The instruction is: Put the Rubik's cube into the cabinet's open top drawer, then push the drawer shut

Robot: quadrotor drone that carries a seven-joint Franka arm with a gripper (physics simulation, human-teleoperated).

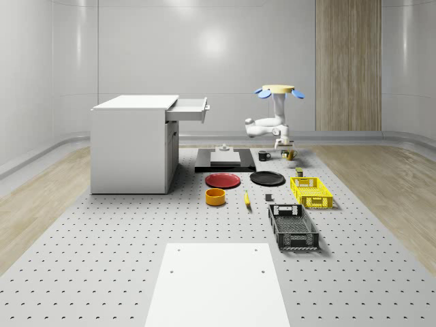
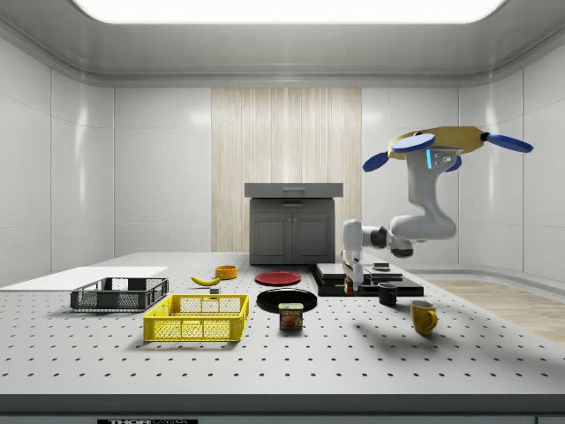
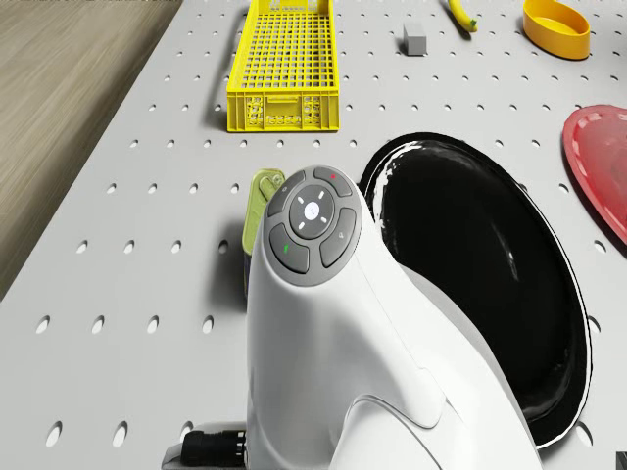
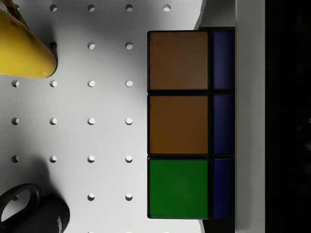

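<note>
Rubik's cube (image 4: 182, 124) sat close against the gripper in the wrist view, brown, green and blue tiles showing, with a yellow mug (image 4: 22, 46) and a black mug (image 4: 34, 211) nearby on the perforated table (image 4: 97, 121); whether the fingers had clamped it could not be told. From the whole-scene view, the drone (image 1: 279, 90) hovered beyond the black plate (image 1: 267, 178), well right of the cabinet (image 1: 133, 146) and its open top drawer (image 1: 191, 109). From the side, the gripper (image 2: 352, 281) hung low near the table beside the black mug (image 2: 387, 294).
</note>
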